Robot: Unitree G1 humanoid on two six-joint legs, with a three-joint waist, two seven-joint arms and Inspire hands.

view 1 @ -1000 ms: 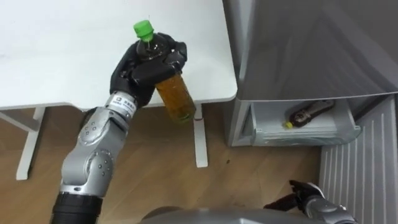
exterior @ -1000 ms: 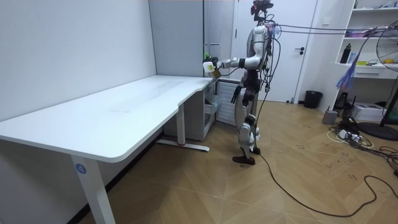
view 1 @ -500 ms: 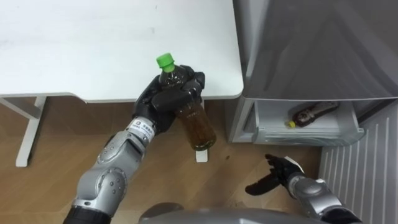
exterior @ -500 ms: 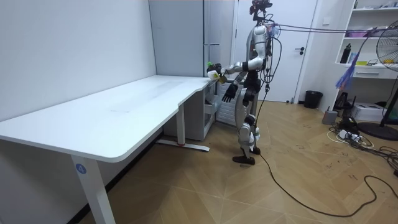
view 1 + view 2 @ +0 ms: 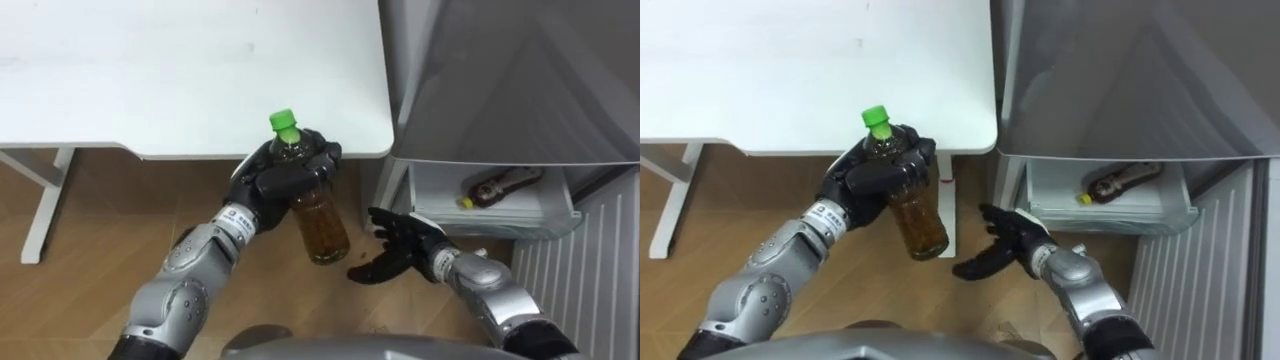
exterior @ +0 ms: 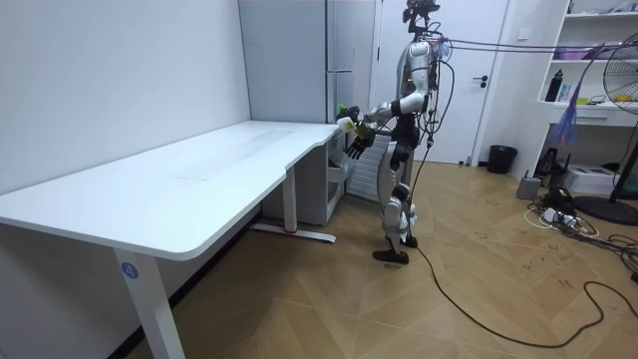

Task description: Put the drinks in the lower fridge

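Your left hand [image 5: 272, 185] has its fingers curled round the neck and shoulder of the amber drink bottle [image 5: 322, 225], holding it in the air just off the table [image 5: 150, 80] corner. Its long axis runs near upright, green cap up and leaning slightly left, base lower right. Your right hand [image 5: 408, 248] is just beside the base, fingers spread. A second bottle [image 5: 503, 184] lies on its side in the open lower fridge drawer [image 5: 490, 222].

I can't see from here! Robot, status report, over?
Left hand shut on green-capped bottle. Right hand open beside it. Lower drawer open, dark bottle inside.
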